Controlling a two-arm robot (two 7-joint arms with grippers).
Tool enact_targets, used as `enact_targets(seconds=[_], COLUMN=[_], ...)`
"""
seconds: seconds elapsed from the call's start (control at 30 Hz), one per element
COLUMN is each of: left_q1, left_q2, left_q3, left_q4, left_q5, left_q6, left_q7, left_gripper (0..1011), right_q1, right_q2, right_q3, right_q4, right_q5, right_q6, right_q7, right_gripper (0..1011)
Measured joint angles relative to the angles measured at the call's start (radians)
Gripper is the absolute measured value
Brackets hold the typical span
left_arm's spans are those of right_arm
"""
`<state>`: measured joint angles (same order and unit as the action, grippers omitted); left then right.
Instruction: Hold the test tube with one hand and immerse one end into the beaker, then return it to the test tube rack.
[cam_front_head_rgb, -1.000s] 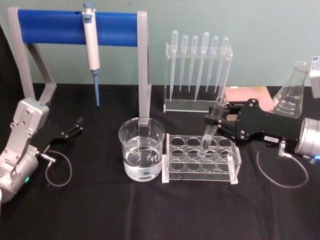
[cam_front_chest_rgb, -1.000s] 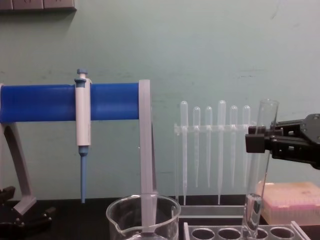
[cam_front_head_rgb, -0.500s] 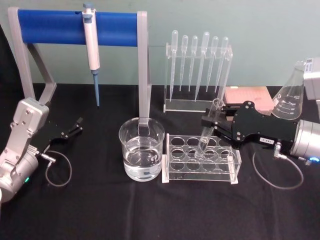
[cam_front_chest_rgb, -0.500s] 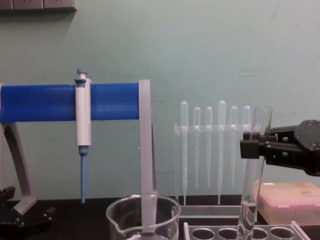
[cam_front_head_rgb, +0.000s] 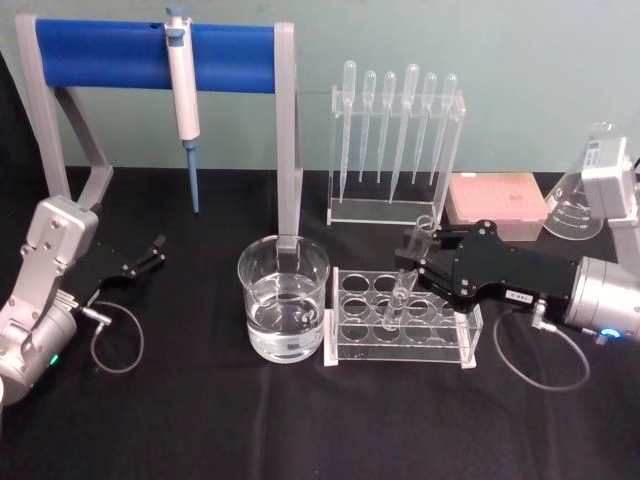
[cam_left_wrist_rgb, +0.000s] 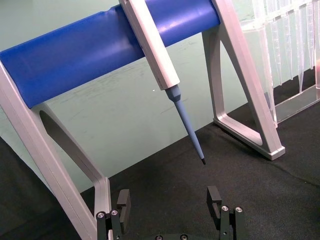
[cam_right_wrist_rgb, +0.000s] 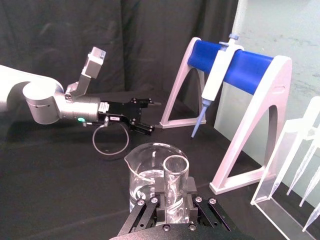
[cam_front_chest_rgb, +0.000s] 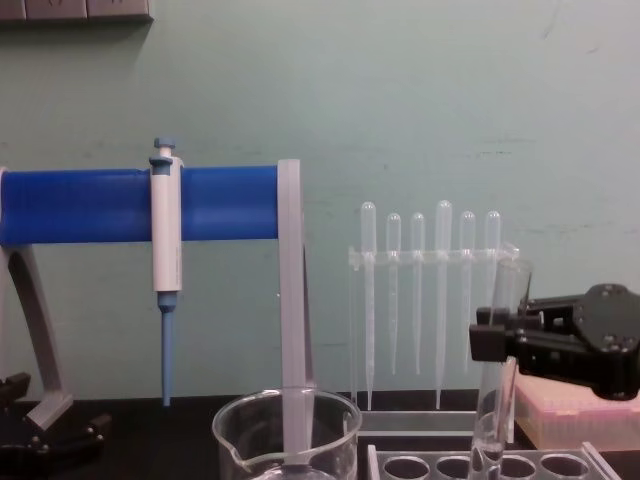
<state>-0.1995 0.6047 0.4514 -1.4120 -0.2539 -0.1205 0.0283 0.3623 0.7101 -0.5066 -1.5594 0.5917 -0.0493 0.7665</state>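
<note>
Right gripper (cam_front_head_rgb: 413, 262) was clamped on the test tube (cam_front_head_rgb: 405, 282), whose lower end sat down in the rack (cam_front_head_rgb: 400, 322); beaker (cam_front_head_rgb: 283, 311) nearby.

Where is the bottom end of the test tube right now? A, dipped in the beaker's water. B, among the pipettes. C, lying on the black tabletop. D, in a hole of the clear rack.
D: the right gripper holds the test tube with its lower end down in a hole of the rack, beside the beaker.

wall (cam_front_chest_rgb: 400, 90): pale green | table (cam_front_head_rgb: 300, 420): black cloth | backdrop (cam_right_wrist_rgb: 60, 40): dark curtain
</note>
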Motion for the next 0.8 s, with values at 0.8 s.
enact_targets(seconds=[0.8], left_q1=[0.0], left_q2=[0.0], left_q3=[0.0], left_q4=[0.0], left_q5=[0.0], left_q6=[0.0], left_q7=[0.0], left_gripper=[1000], right_q1=[0.0], right_q2=[-0.039], right_q3=[-0.017], right_q4=[0.066], right_q5=[-0.055], right_q6=[-0.025], right_q7=[-0.005], right_gripper=[241])
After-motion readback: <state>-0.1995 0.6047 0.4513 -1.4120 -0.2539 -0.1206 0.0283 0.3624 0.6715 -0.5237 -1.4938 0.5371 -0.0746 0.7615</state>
